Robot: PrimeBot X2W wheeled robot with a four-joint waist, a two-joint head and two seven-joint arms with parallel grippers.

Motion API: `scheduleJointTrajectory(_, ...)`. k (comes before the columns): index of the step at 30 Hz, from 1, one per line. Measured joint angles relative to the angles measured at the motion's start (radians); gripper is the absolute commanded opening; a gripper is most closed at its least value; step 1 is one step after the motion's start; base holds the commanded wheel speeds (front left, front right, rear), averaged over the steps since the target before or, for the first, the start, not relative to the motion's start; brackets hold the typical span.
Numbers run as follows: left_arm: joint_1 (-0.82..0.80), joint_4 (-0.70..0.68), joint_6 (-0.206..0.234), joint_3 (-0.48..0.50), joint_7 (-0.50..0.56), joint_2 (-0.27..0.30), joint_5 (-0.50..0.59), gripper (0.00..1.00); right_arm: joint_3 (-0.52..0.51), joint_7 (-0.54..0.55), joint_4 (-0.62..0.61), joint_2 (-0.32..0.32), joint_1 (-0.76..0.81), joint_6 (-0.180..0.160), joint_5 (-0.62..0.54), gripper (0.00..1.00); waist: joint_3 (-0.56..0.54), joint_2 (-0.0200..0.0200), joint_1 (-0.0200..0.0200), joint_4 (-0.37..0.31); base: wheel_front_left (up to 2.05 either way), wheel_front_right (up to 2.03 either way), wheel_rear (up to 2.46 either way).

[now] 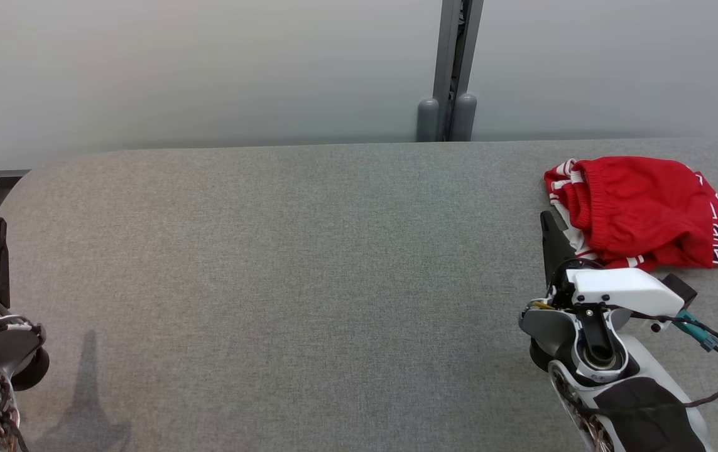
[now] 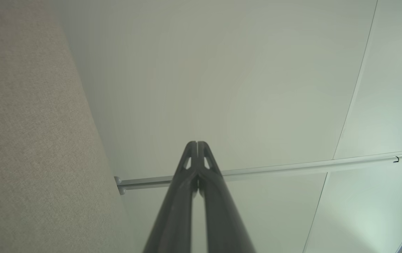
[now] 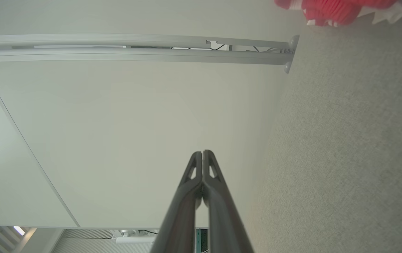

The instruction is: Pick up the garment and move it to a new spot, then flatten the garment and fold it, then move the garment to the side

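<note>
grey padded table point(image 1: 283, 251), crumpled red garment point(image 1: 641, 210)

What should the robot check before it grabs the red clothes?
1. Garment in sight on the table: ok.
2. Right gripper close beside it: ok.
3. Its jaws open for grabbing: not ok, shut.
4. Left gripper out of the way: ok, far left, jaws shut.
5. Room on the table for a new spot: ok.
6. Cloth already touched: cannot tell.
</note>
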Motion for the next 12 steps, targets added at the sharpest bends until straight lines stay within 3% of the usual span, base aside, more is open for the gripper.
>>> scheduleJointTrajectory(12,0.0,0.0,0.0,0.0,0.0,0.0,0.0,0.0,0.0,0.0,0.0,0.0,0.0,0.0,0.0,0.0,0.0,0.0,0.0,0.0,0.0,0.0,0.0)
